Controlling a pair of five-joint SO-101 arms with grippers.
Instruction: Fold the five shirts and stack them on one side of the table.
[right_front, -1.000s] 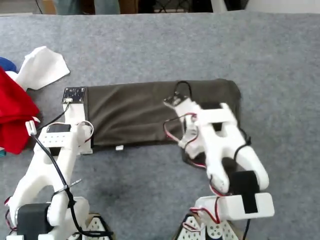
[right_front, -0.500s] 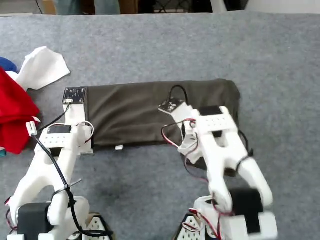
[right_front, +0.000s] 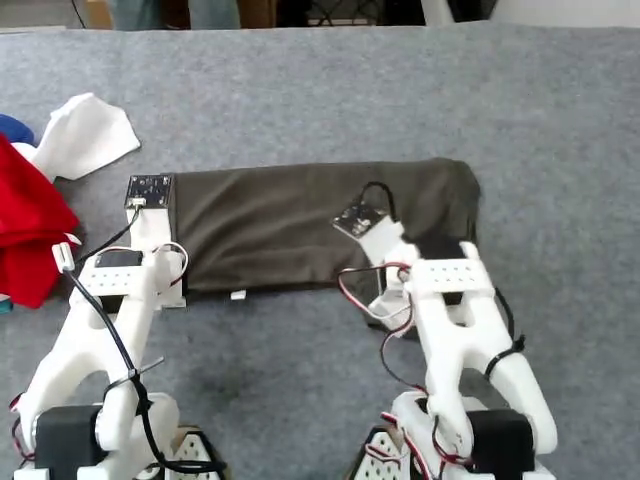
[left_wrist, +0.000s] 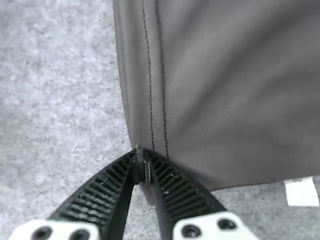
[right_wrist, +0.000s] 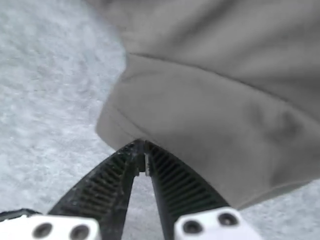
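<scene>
Pinching the hem of the dark shirt (left_wrist: 215, 90), the left gripper (left_wrist: 141, 161) is seen with its fingers pressed together at the shirt's left end, near the front corner. The right gripper (right_wrist: 141, 152) is closed in the same way on a folded edge of this shirt, at its front side toward the right end. The dark shirt is laid flat as a long folded strip across the middle of the table (right_front: 560, 120). A red shirt (right_front: 25, 225) is piled at the table's left edge, well apart; a white shirt (right_front: 85, 135) is lying just behind it, and a bit of blue cloth (right_front: 10, 128) is seen between them
</scene>
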